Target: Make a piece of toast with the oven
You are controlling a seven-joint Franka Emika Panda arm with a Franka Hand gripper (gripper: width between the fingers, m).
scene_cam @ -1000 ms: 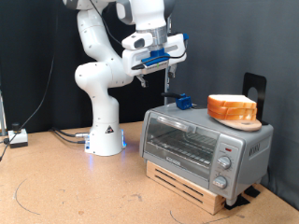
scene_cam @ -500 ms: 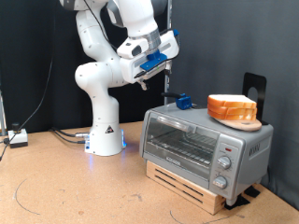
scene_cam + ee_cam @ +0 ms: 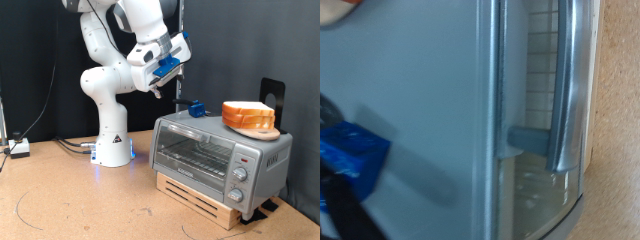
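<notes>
The silver oven (image 3: 215,152) stands at the exterior view's right on a wooden pallet, with its glass door closed. The stack of toast (image 3: 247,110) slices lies in a round tan dish (image 3: 254,128) on the oven's top, at the right end. My gripper (image 3: 157,88) hangs in the air above and to the left of the oven, tilted, touching nothing. No object shows between its fingers. The wrist view looks down on the oven's top (image 3: 410,90), its grey bar handle (image 3: 566,90) and the glass door (image 3: 535,60). The gripper's fingers do not show there.
A small blue object (image 3: 196,108) sits on the oven's top at the left end and also shows in the wrist view (image 3: 350,160). A black stand (image 3: 271,95) rises behind the oven. The robot's white base (image 3: 112,145) stands left of the oven. Cables lie on the brown table (image 3: 70,200).
The hand has tilted. The oven, toast and dish have not moved.
</notes>
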